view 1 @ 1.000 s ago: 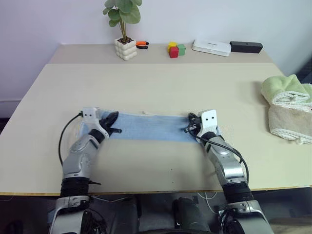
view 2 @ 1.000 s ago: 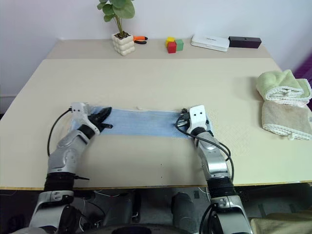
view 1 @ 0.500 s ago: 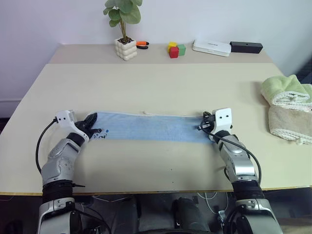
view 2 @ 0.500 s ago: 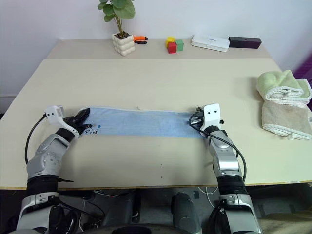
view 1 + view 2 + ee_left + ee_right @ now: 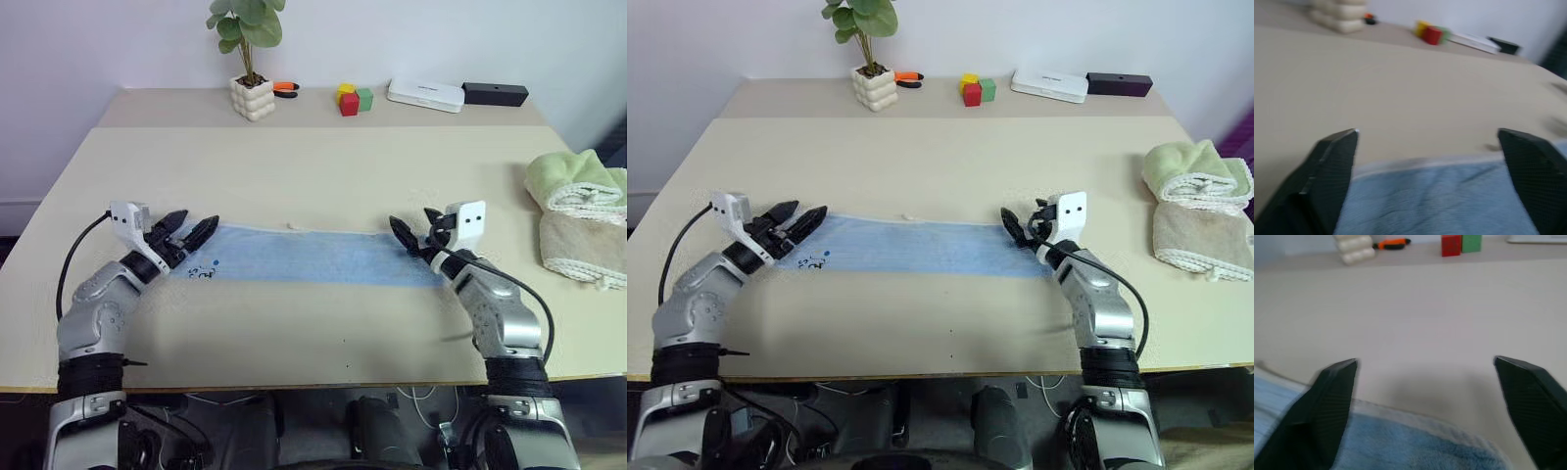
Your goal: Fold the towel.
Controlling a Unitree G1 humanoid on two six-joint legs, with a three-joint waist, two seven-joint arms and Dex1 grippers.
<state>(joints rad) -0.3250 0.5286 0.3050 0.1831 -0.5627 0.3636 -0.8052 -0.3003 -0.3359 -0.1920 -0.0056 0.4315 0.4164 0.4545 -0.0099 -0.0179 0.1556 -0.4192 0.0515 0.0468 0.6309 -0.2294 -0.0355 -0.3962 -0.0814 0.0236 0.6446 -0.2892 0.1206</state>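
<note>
The worktop (image 5: 323,176) was a pale beige slab, matte and mostly bare, with a second, narrower surface butted against its far edge under a plain pale wall. The towel (image 5: 313,258) lay flat across the near middle as a long light blue strip, its whitish edge on the far side. My left tool (image 5: 190,233) hung at the strip's left end, fingers spread wide and gripping nothing; my right tool (image 5: 413,233) hung at the right end, equally released. Along the back stood a potted plant (image 5: 249,59) in a white knobbly pot, an orange-handled item (image 5: 285,89), coloured blocks (image 5: 354,99), a white box (image 5: 424,94) and a black box (image 5: 494,94). At the right edge a green rolled towel (image 5: 575,183) sat on a beige folded towel (image 5: 585,245).
</note>
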